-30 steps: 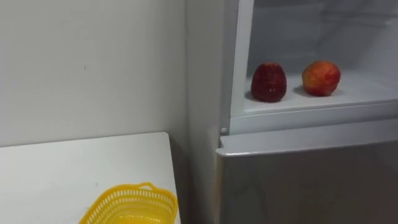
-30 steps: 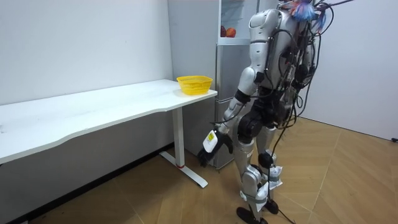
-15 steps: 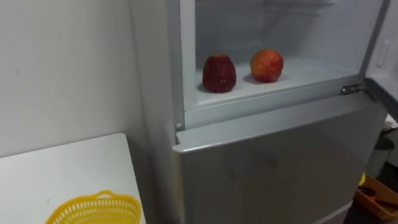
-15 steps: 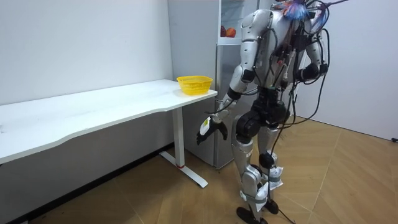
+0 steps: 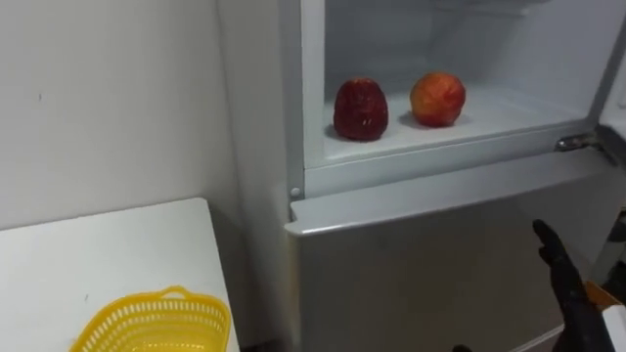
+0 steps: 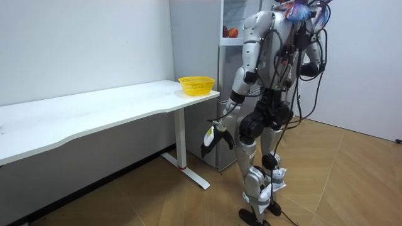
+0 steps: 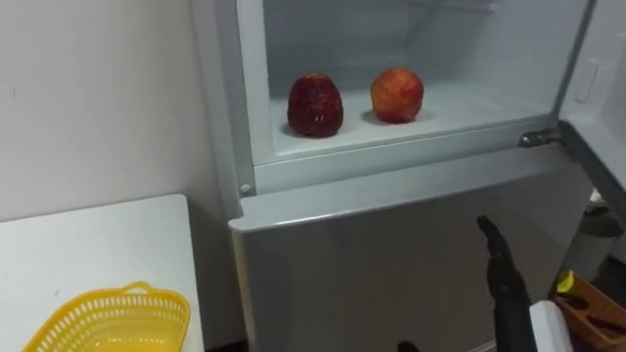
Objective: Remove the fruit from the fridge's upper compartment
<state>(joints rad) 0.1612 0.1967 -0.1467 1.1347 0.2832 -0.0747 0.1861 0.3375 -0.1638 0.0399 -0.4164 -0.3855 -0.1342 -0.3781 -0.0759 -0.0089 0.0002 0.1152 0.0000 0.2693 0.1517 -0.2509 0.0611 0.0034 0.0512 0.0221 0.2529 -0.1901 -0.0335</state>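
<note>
The robot stands upright close in front of the fridge (image 5: 421,264), just right of the end of a long white tabletop (image 5: 108,254).

The fridge's upper compartment (image 5: 509,39) is open, and its door (image 7: 592,98) is swung out to the right, beyond a metal hinge (image 5: 577,144). On the white shelf (image 5: 489,122) inside lie two fruits, side by side and a little apart. A dark red fruit (image 5: 361,109) with a pitted skin sits on the left, near the front edge. An orange-red fruit (image 5: 437,99), round and smooth, sits to its right and slightly farther back. Neither is touched by a hand. The lower door (image 7: 391,264) below the shelf is closed.

The right hand (image 7: 504,284) shows at the lower right of the eye views, in front of the lower door and well below the shelf. Its dark fingers (image 5: 553,256) are stretched out straight and point upward. It is released and holds nothing.

In the room view the left hand (image 6: 212,135) hangs low at the robot's side, about level with its thigh, between the table leg and the robot. It is released.

A yellow basket (image 5: 156,323) of open lattice stands on the right end of the tabletop, near its front edge and close to the fridge. A plain pale wall (image 5: 117,98) runs behind the tabletop up to the fridge's left side. The floor (image 6: 188,201) is wood.
</note>
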